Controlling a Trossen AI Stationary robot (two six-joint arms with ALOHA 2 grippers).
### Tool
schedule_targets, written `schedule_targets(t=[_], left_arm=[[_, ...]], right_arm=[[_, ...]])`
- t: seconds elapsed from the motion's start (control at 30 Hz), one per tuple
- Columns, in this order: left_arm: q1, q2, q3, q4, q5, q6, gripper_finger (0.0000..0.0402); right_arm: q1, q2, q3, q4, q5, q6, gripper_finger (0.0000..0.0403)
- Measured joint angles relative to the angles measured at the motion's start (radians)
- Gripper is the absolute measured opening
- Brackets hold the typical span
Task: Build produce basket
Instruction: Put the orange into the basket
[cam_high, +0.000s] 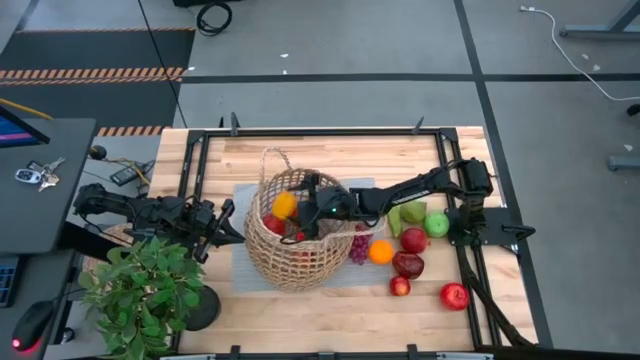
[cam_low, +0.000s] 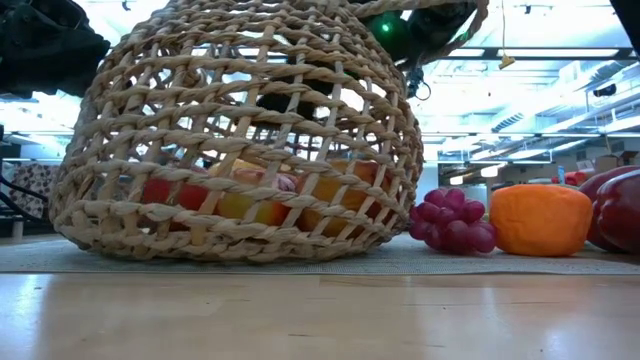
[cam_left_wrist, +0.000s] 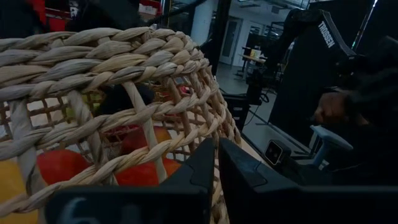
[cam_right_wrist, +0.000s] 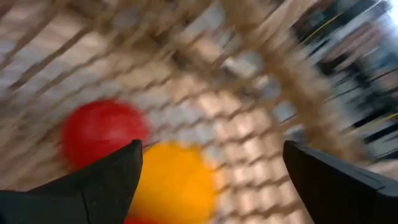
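Note:
The tan wicker basket (cam_high: 290, 245) stands on a grey mat (cam_high: 245, 275) in mid-table and fills the low view (cam_low: 240, 150). A yellow lemon (cam_high: 284, 204) and a red apple (cam_high: 272, 224) lie inside it; both also show in the right wrist view, the apple (cam_right_wrist: 99, 130) beside the lemon (cam_right_wrist: 177, 186). My right gripper (cam_high: 303, 210) reaches into the basket's mouth from the table's right, open and empty (cam_right_wrist: 211, 165), above these fruits. My left gripper (cam_high: 232, 222) is at the basket's left side, shut on nothing. My left gripper holds nothing between its two fingers, on the side of the basket toward the table's left. The fingers come about level from the table's left. The basket rests with its bottom on the mat.
Right of the basket lie purple grapes (cam_high: 358, 247), an orange (cam_high: 380, 251), a dark red mango (cam_high: 407, 264), green pears (cam_high: 410, 213), a green apple (cam_high: 437, 224) and red apples (cam_high: 454, 296). A leafy potted plant (cam_high: 140, 290) stands at the near left corner.

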Motion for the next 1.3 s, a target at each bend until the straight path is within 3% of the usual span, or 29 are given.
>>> schedule_targets(t=[0.27, 0.5, 0.57, 0.63, 0.87, 1.0, 1.13, 1.3], left_arm=[[0.0, 0.0, 0.0, 0.0, 0.0, 0.001, 0.0034], [0.0, 0.0, 0.0, 0.0, 0.0, 0.001, 0.0028], [0.0, 0.0, 0.0, 0.0, 0.0, 0.0, 0.0031], [0.0, 0.0, 0.0, 0.0, 0.0, 0.0, 0.0034], [0.0, 0.0, 0.0, 0.0, 0.0, 0.0, 0.0031], [0.0, 0.0, 0.0, 0.0, 0.0, 0.0, 0.0028], [0.0, 0.0, 0.0, 0.0, 0.0, 0.0, 0.0033], [0.0, 0.0, 0.0, 0.0, 0.0, 0.0, 0.0035]], right_arm=[[0.039, -0.014, 0.0, 0.417, 0.217, -0.462, 0.0391], [0.074, -0.016, 0.0, 1.016, 0.666, -1.028, 0.0381], [0.073, -0.049, -0.016, 1.096, 0.756, -1.015, 0.0377], [0.07, -0.099, -0.041, 1.095, 0.777, -0.968, 0.0374], [0.029, -0.275, -0.102, 0.903, 0.752, -0.859, 0.0373], [-0.022, -0.349, -0.103, 0.702, 0.737, -0.705, 0.0371], [-0.063, -0.443, -0.103, 0.306, 0.696, -0.374, 0.0357], [-0.11, -0.542, -0.103, -0.209, 0.416, 0.094, 0.0337]])
